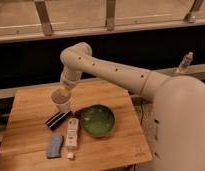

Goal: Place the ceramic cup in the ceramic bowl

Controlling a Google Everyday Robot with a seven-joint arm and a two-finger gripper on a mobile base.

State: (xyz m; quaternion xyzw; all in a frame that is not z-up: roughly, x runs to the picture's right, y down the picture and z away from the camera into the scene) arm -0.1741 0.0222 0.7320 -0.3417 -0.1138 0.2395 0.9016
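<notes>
The ceramic cup [62,102] is a small pale beige tapered cup, held upright in the air at the end of my arm. My gripper [61,94] is at the cup's rim, shut on it, above the wooden table left of centre. The ceramic bowl [97,120] is a round glossy green dish standing on the table, to the right of the cup and slightly nearer. The cup is just left of the bowl's rim, not over it.
A black bar [58,120] lies on the wooden table [26,135] below the cup. A white remote-like bar [72,133] lies left of the bowl. A blue object [55,146] lies at the front left. The table's right edge is near my base.
</notes>
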